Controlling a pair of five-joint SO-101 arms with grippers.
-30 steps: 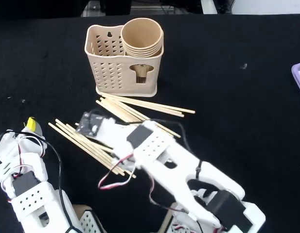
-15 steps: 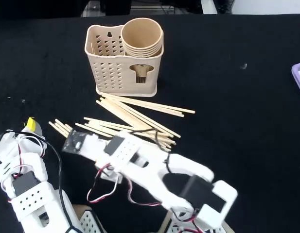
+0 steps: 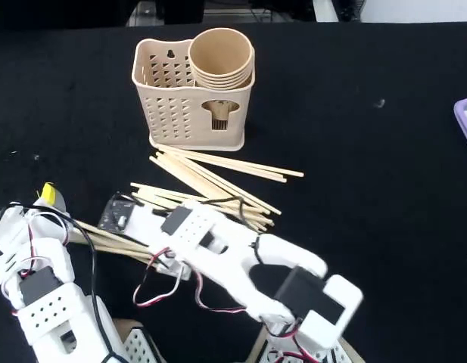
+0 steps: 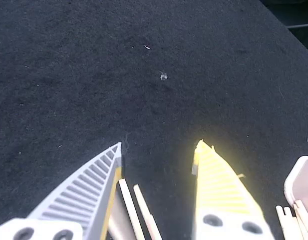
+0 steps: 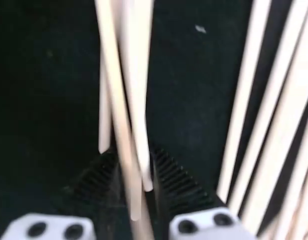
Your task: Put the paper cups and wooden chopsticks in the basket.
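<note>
at the near left edge the left gripper (image 4: 159, 145) hangs low over the black table (image 3: 369, 174), its two fingers spread wide with nothing pinched between them. just right of it, a small bunch of wooden chopsticks (image 5: 126, 90) lies nearly flat and slanted across the table. the right gripper (image 3: 116, 215) is pressed around this bunch near its right end, its fingers pinching the sticks. behind it, toward the far side, the basket (image 3: 189, 121) stands upright. a stack of paper cups (image 3: 222, 57) sits in its right compartment. the loose chopsticks (image 3: 241, 165) lie fanned on the table in front of the basket, between it and the right arm. a purple object (image 3: 466, 117) shows at the far right edge.
</note>
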